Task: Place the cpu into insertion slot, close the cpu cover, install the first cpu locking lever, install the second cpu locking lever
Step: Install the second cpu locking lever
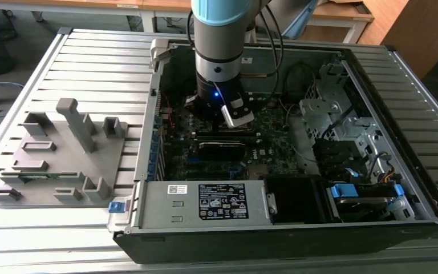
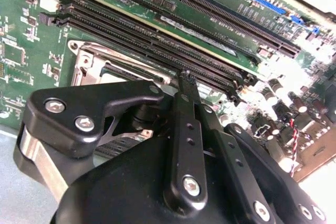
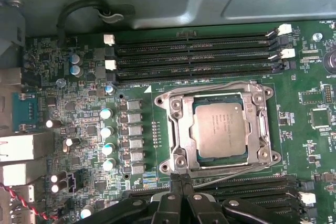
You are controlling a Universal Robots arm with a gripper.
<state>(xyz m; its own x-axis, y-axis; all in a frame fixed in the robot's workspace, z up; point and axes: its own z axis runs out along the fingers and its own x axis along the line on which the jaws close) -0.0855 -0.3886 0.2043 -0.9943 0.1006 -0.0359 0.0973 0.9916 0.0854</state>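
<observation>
The cpu (image 3: pixel 219 129) sits in its socket, just beyond the pincer (image 3: pixel 181 178)

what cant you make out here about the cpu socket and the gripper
- Exterior view: the insertion slot is hidden behind the arm and the gripper.
- Second wrist view: the gripper body covers most of the cpu cover; the cpu is hidden.
- First wrist view: the cpu sits under the cpu cover, but whether the thin locking levers are hooked is too fine to tell.
</observation>
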